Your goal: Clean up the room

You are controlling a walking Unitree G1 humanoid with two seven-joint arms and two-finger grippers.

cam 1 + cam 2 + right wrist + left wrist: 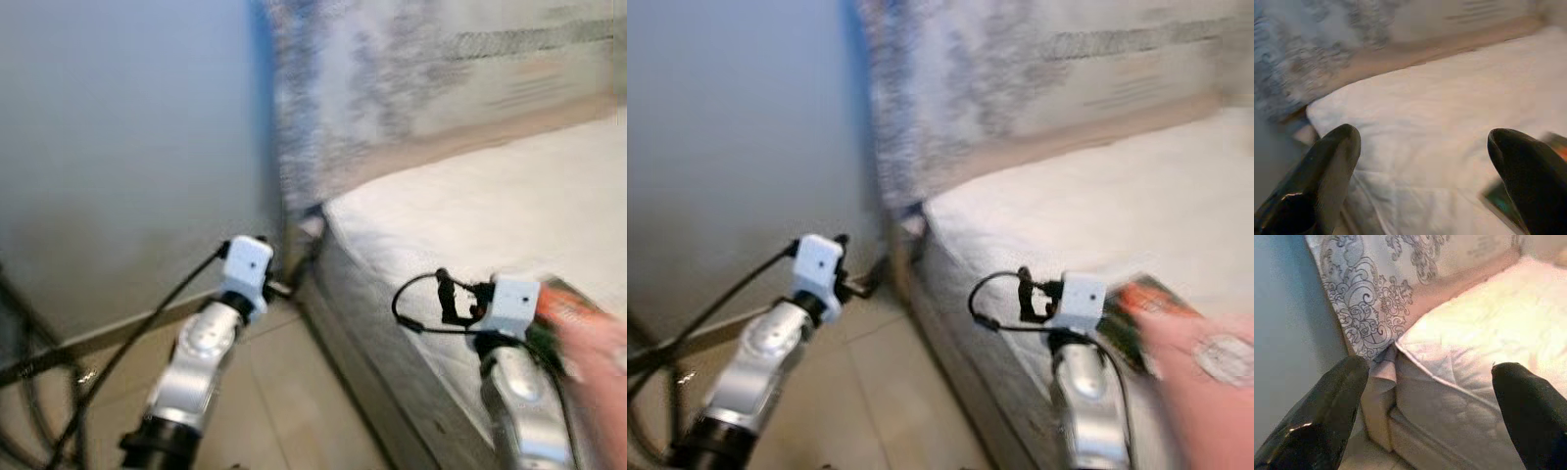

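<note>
Left wrist view: left gripper [1430,411] spread wide, facing the mattress [1484,342] corner.
Right gripper [1425,176] likewise released above the mattress (blurred); a colourful packet [1136,313] lies just beside it.

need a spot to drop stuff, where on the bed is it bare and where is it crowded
The white quilted mattress is bare from its near corner by the grey patterned curtain back to the headboard wall. It is crowded at the near right edge: a green and orange flat packet and a pink blurred cloth lie beside the open right gripper.
</note>
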